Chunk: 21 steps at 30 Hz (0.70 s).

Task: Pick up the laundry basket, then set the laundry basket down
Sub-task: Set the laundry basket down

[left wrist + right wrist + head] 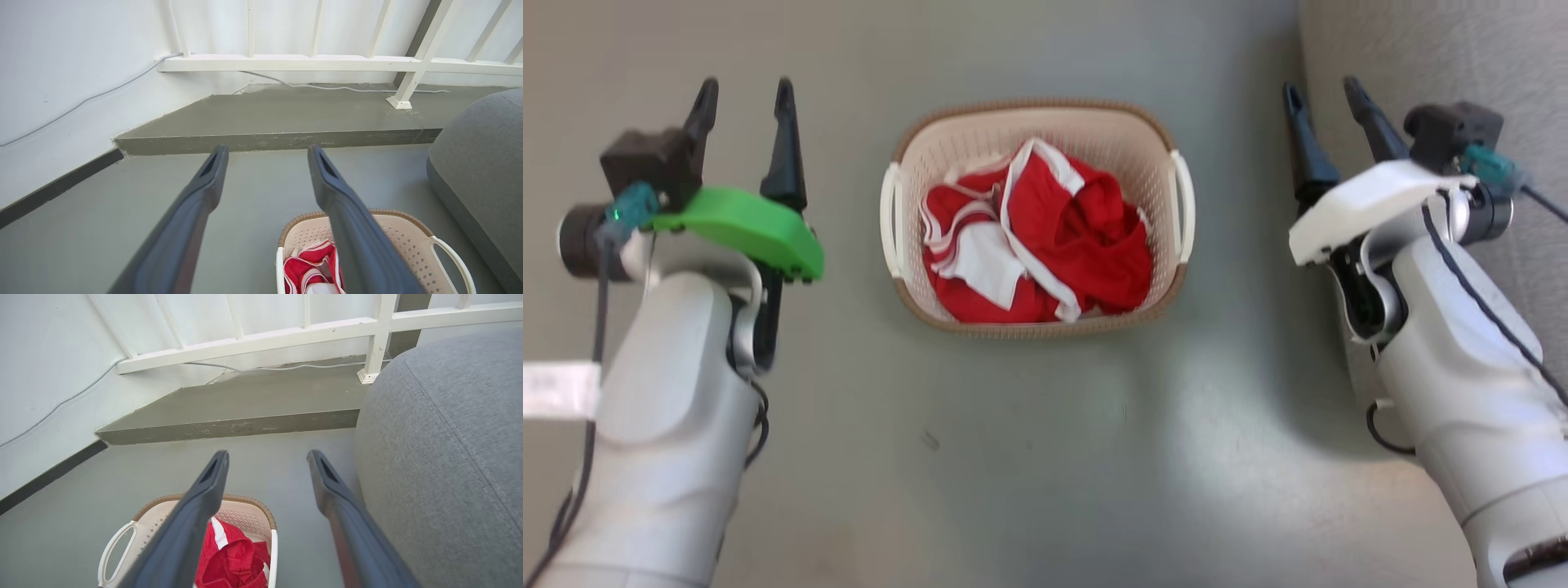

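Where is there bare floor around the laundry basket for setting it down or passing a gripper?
Bare floor lies between the left gripper and the laundry basket, between the basket and the right gripper, and broadly on the basket's near side. Crowded: the grey cushion beside the right gripper.

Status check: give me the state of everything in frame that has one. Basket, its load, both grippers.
laundry basket: upright on the floor, not grasped, lying between the two arms.
clothes: red-and-white, bunched up inside the basket.
left gripper: jaws open, empty, apart from the basket.
right gripper: jaws open, empty, apart from the basket.
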### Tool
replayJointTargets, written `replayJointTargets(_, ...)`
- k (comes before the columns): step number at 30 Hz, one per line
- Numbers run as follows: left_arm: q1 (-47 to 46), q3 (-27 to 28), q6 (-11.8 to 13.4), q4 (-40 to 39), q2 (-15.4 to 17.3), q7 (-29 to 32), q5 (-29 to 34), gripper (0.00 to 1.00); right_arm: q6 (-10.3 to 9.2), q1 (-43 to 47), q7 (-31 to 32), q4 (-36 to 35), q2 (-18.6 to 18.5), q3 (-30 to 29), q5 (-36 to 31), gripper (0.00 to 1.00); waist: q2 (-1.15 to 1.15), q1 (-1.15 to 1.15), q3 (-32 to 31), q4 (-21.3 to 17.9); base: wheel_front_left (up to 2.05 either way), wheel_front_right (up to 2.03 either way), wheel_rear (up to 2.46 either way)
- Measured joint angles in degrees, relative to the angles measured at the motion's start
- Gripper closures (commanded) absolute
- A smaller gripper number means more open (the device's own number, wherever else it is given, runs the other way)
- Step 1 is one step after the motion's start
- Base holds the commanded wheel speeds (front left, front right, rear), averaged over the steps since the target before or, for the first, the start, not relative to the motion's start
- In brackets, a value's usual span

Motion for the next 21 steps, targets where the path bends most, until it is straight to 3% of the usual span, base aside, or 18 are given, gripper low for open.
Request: replayJointTargets(21,25.07,1.97,2.5,-12.04,-0.79,0.0,4.08,0.0,-4.46,20.73,0.0,-10.61,-0.38,-2.81,-5.16,0.0,0.0,0.0,-17.39,-0.58,0.0,0.0,0.0)
